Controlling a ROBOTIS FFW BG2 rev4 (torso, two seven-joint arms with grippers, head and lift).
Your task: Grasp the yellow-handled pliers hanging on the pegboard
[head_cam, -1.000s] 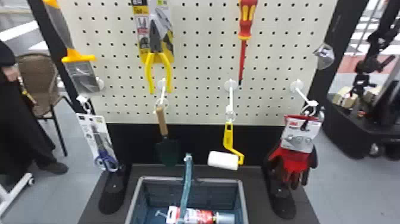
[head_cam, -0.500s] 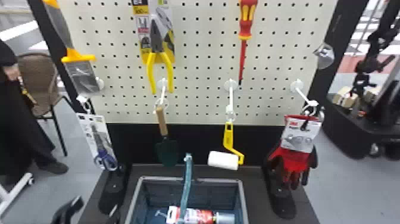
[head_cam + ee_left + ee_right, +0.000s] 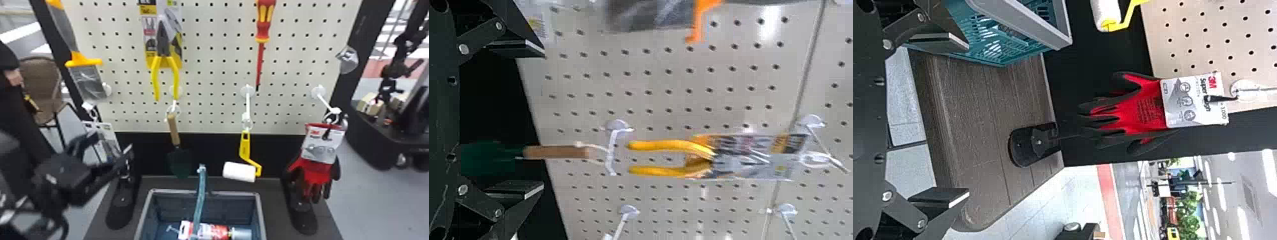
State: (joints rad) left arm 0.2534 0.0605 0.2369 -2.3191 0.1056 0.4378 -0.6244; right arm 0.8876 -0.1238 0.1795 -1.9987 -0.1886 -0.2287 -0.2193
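- Two grippers are yours to watch, and both have their fingers spread wide with nothing between them. You can see this for the left gripper (image 3: 536, 120) and the right gripper (image 3: 960, 117) in their own wrist views.
- Your target, the yellow-handled pliers (image 3: 164, 63), hangs high on the pegboard (image 3: 217, 57), left of centre. It is on its packaging card, with the two yellow handles pointing down.
- Your left arm (image 3: 57, 178) sits low at the left of the head view, below and left of the pliers and well apart from them. It is blurred there, and its fingertips seem to be level with the foot of the pegboard.
- From the left wrist, the pliers' handles (image 3: 664, 146) lie straight ahead between the open fingers. The small trowel (image 3: 554, 151) with the wooden handle is nearer to you, on the hook just under them.
- Your right gripper is low at the corner of the dark table (image 3: 978, 125), facing the red-and-black gloves (image 3: 1133, 112) that hang off the pegboard's right side.
- Also on the pegboard are a red-and-yellow screwdriver (image 3: 263, 28), right of the pliers, and a paint roller (image 3: 239, 171) with a yellow handle, below it.
- On the table, a blue basket (image 3: 150, 204) stands below the trowel and the roller.
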